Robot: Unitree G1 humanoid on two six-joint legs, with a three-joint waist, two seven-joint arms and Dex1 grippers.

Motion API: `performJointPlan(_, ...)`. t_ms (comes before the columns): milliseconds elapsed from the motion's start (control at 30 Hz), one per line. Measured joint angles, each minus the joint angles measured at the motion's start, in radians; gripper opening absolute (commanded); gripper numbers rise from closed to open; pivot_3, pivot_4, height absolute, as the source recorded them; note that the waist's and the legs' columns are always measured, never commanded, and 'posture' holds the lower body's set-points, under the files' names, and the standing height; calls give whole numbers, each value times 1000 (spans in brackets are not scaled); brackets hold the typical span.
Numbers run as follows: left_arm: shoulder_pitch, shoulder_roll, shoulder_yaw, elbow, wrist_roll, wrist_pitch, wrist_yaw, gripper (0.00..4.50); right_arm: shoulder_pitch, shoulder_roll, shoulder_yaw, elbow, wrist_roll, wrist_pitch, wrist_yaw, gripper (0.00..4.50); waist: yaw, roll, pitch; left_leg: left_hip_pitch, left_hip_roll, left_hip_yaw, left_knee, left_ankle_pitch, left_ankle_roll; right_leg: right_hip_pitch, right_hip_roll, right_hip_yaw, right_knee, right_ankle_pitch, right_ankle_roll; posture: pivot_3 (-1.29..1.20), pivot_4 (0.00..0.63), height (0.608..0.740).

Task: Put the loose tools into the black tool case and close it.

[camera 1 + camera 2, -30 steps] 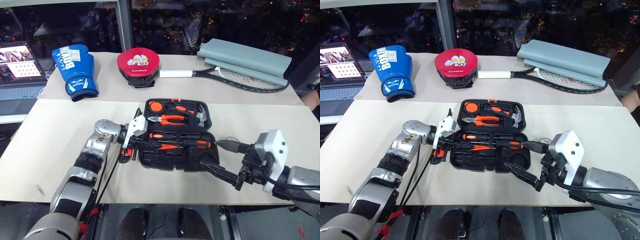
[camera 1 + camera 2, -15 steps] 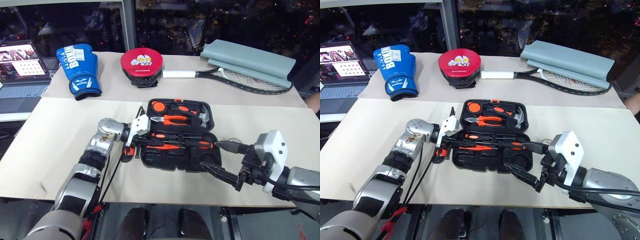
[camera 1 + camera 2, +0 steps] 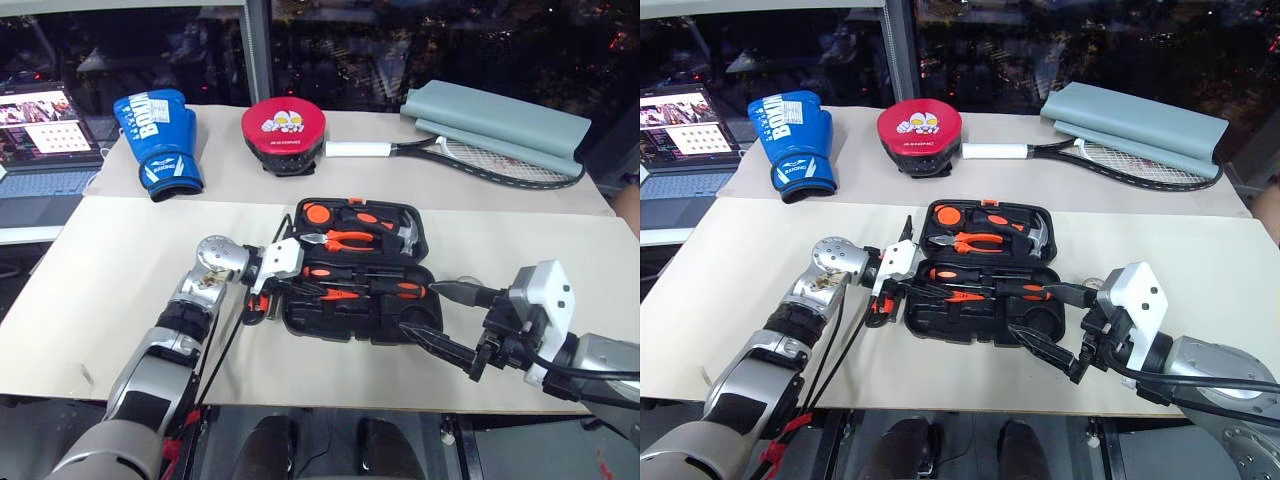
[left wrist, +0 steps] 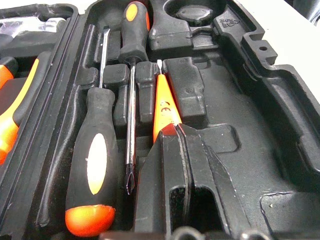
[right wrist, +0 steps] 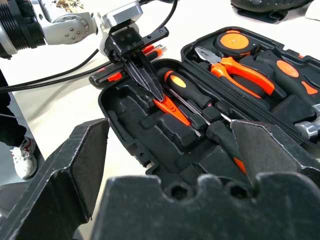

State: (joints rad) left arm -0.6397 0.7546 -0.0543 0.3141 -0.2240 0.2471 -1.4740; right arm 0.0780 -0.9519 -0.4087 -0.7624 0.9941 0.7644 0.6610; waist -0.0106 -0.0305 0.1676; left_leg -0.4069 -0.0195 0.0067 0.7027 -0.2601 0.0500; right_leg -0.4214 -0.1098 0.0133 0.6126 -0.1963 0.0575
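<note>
The black tool case (image 3: 352, 334) lies open near the middle of the tabletop (image 3: 110, 260), closer to its front edge, with one half towards the far side holding pliers (image 3: 345, 239) and a hammer (image 3: 400, 232). In the near half two orange-and-black screwdrivers (image 4: 92, 165) sit in their recesses, with the slim orange tester screwdriver (image 4: 165, 107) just beside them. The left gripper (image 5: 155, 94) points down at the case's left end with its tips at the tester's near end. Its jaws are partly open, but I cannot tell whether they grip the tester. The right gripper (image 3: 420, 312) hovers at the case's front right corner, jaws spread wide and empty. Just outside the case's left edge, on the tabletop, lies an orange-and-black tool that looks like the utility knife (image 5: 120, 75), so the loading seems unfinished. It should be light, stiff and rather slick plastic, lying flat. A pinch across its narrow body near mid-length would likely hold best, since a grip at one end could let it swing. The case itself is rigid moulded plastic. Closing probably means lifting one half by its outer rim, slowly, as the tools clipped there could shake loose.
</note>
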Motion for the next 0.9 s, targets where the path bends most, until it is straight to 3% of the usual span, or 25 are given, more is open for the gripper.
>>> performJointPlan(100, 71, 136, 112, -81, -49, 90, 10, 4395, -24, -17, -4, 56, -12, -19, 72, 4500, -1, 0, 0, 0, 0, 0, -2, 0, 0, -1, 0, 0, -1, 0, 0, 0, 150, 736)
performJointPlan(300, 401, 356, 374, -220, -121, 209, -3, 4395, -65, -61, -10, 178, -48, -57, 226, 4500, -1, 1, 1, 1, 0, 1, -6, 0, 0, -1, -2, -1, -2, -1, 0, 0, 150, 736)
performJointPlan(467, 542, 390, 491, -296, -144, 288, 30, 4395, -109, -67, 10, 256, -108, -86, 290, 4500, 20, 2, 1, 3, 0, 1, -6, 1, -2, -1, -3, -2, -2, -2, -2, 0, 150, 736)
performJointPlan(533, 540, 390, 481, -358, -171, 363, 64, 4395, -135, -62, 24, 263, -115, -89, 296, 4500, 24, 2, 2, 3, 1, 0, -6, 1, -3, -1, -3, -3, -2, -2, -2, 0, 150, 736)
performJointPlan(667, 401, 393, 313, -552, -252, 712, 213, 4395, -160, -37, 87, 250, -120, -92, 311, 4500, 26, 1, 2, 1, -1, 0, -6, 1, -3, 0, -2, -2, -1, -2, -1, 0, 150, 736)
performJointPlan(767, 249, 356, 194, -592, -269, 1012, 373, 4395, -163, -7, 109, 232, -129, -93, 298, 4500, 16, 1, 2, 2, -1, 1, -6, 1, -3, -1, 1, -1, 1, -2, -1, 0, 150, 736)
performJointPlan(900, 77, 284, 55, -591, -309, 1286, 524, 4395, -154, 40, 126, 194, -134, -93, 254, 4500, 9, -1, 3, 2, -1, 0, -7, 2, -3, -1, 1, -1, 2, -2, -1, 0, 150, 736)
